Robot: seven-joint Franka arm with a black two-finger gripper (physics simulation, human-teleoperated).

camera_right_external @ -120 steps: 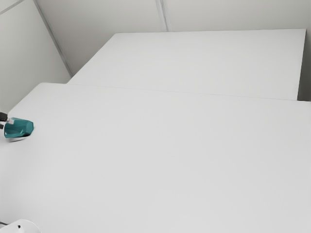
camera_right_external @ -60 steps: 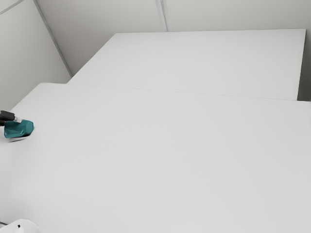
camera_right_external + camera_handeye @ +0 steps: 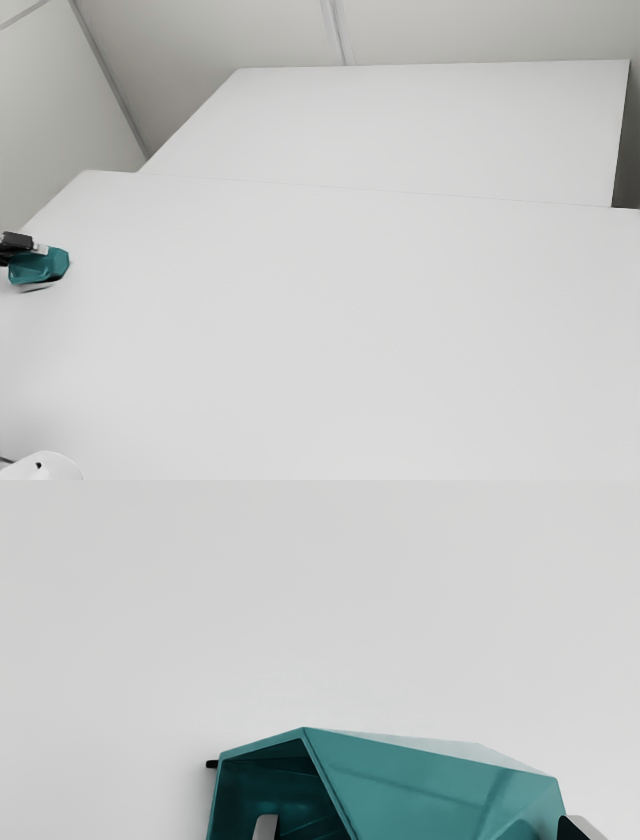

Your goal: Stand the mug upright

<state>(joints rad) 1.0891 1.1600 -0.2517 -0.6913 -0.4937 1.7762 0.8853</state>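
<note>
- Gripper (image 3: pixel 422 828) and mug (image 3: pixel 40 266) overlap more in the exterior view than a second ago: the hand has moved toward that view's right, and in the last half second has dipped slightly.
- Over the same span the mug shows no clear shift; it lies on its side on the table (image 3: pixel 350 330), near the exterior view's left edge, so it is not upright.
- The hand is open, its fingers spread along the mug's length: one fingertip (image 3: pixel 265 827) shows against the dark mouth, the other (image 3: pixel 580 826) by the base end.
- Whether the first tip is inside the mouth or just above it, I cannot tell.
- For the task, this looks like lining up for a hold; closing would have to catch mouth and base squarely, or the faceted body could roll or slip.
</note>
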